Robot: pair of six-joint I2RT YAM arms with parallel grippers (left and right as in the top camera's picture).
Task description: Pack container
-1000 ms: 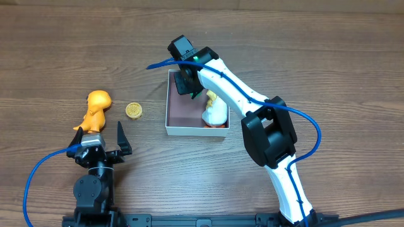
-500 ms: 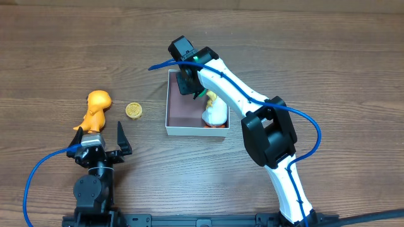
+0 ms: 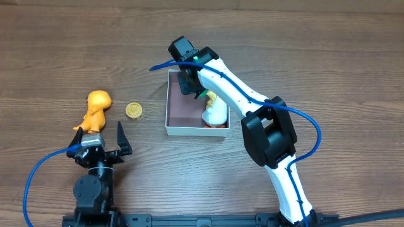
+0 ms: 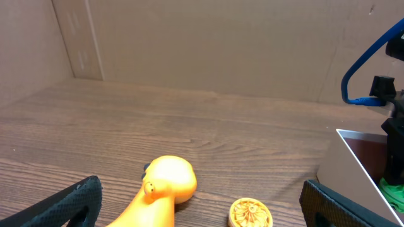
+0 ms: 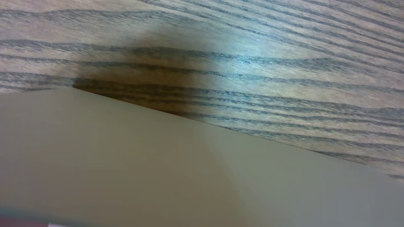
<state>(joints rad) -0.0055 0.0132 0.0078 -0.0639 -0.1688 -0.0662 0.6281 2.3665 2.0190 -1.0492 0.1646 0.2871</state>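
Note:
The container (image 3: 178,128) is a shallow white-walled box with a pinkish-brown inside, at the table's middle. A white and yellow toy (image 3: 214,112) lies in its right part. My right gripper (image 3: 191,86) reaches down into the container's far side, with something green (image 3: 201,95) beside its fingers; its jaws are hidden. The right wrist view shows the container's wall (image 5: 158,164) close up and the table top. An orange duck-like toy (image 3: 96,110) and a small yellow wheel (image 3: 133,111) lie left of the container. My left gripper (image 3: 101,140) is open and empty, just in front of the orange toy (image 4: 158,192).
The container's near white wall (image 4: 344,170) stands at the right of the left wrist view, with the yellow wheel (image 4: 250,212) between it and the orange toy. Blue cables run along both arms. A brown board wall stands behind the table.

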